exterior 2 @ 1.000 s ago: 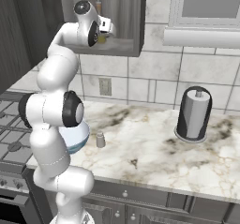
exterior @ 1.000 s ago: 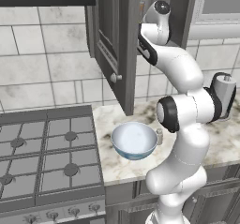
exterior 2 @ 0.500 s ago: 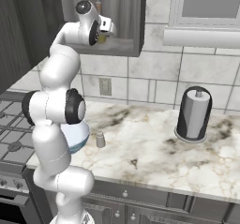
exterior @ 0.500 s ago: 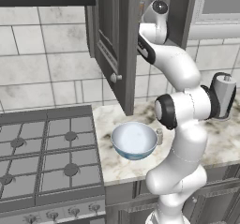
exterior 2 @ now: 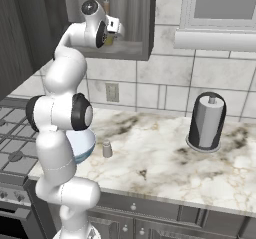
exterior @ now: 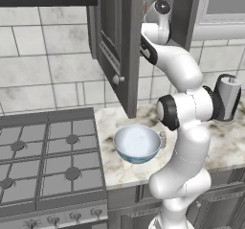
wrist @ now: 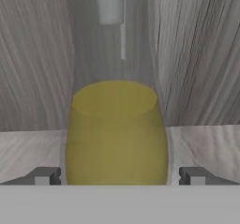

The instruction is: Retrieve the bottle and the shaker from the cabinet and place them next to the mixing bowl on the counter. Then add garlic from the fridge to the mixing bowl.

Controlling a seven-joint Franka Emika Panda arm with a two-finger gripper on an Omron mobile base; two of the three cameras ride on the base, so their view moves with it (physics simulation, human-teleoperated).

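Note:
A clear bottle (wrist: 117, 134) of yellow liquid, with a narrow neck and pale cap, stands upright on the shelf of the open wall cabinet (exterior 2: 134, 23). My gripper (wrist: 120, 176) is open, and its fingertips (wrist: 44, 176) flank the bottle's base on both sides without touching the glass. From the right base view the gripper (exterior 2: 114, 32) sits inside the cabinet right at the bottle (exterior 2: 108, 39). The small grey shaker (exterior: 162, 138) stands on the counter beside the pale blue mixing bowl (exterior: 137, 144). In the right base view the shaker (exterior 2: 106, 148) is just right of the bowl (exterior 2: 84, 144).
The open cabinet door (exterior: 117, 46) hangs over the counter left of the arm. A gas stove (exterior: 45, 156) lies to the left. A dark paper towel holder (exterior 2: 206, 123) stands at the back right of the marble counter (exterior 2: 160, 158).
The hand has edged a little deeper into the cabinet toward the bottle. The jaws stay open, and the bowl and shaker have not moved.

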